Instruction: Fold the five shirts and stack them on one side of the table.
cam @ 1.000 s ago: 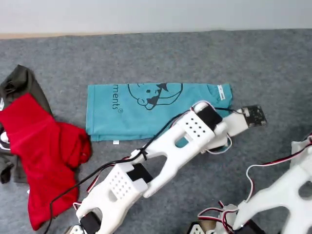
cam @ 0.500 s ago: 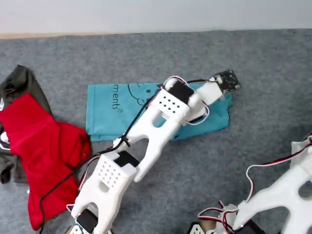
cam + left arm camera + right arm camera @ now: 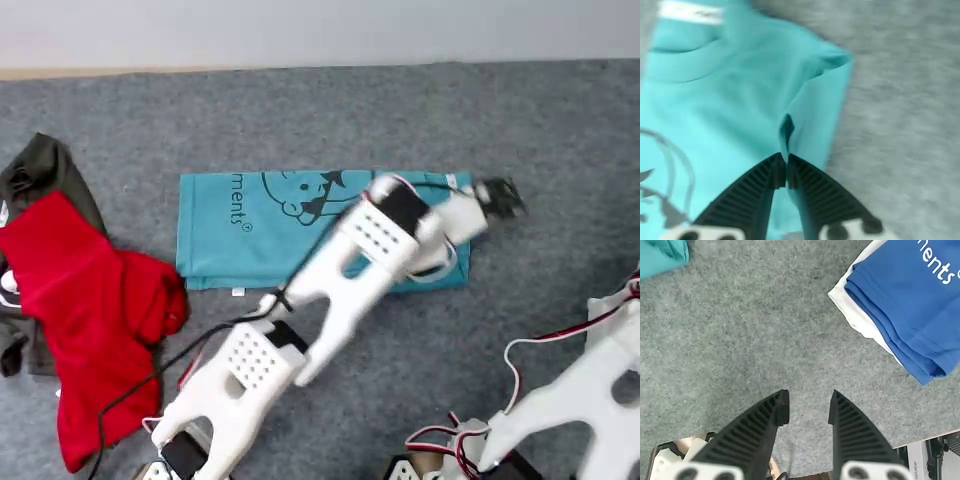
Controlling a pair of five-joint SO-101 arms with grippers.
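Folding of the third shirt, seen from the high view and both wrist views. I have the teal shirt [image 3: 260, 230] lying mid-table as a long band, sleeves already turned in, printed side up. My left gripper [image 3: 497, 196] sits at the band's collar end, by the near-right corner. In its own wrist view the jaws are closed together, and a raised ridge of teal cloth runs straight into their tips. I judge that they pinch a fold of the shirt, though how much cloth lies between them is hidden.

My right gripper [image 3: 807, 405] hangs over bare table [image 3: 300, 110] with its jaws apart and nothing between them. Near it a folded blue shirt [image 3: 910, 305] lies on a white shirt [image 3: 852, 310], the start of the stack.

At the opposite side a red shirt [image 3: 90, 300] lies crumpled over a dark shirt [image 3: 35, 175], both unfolded.

Step in hand: the crosswise fold of the teal band. The next move calls for opening the left jaws and letting the pinched cloth go. One corner alone may drag the layers askew.
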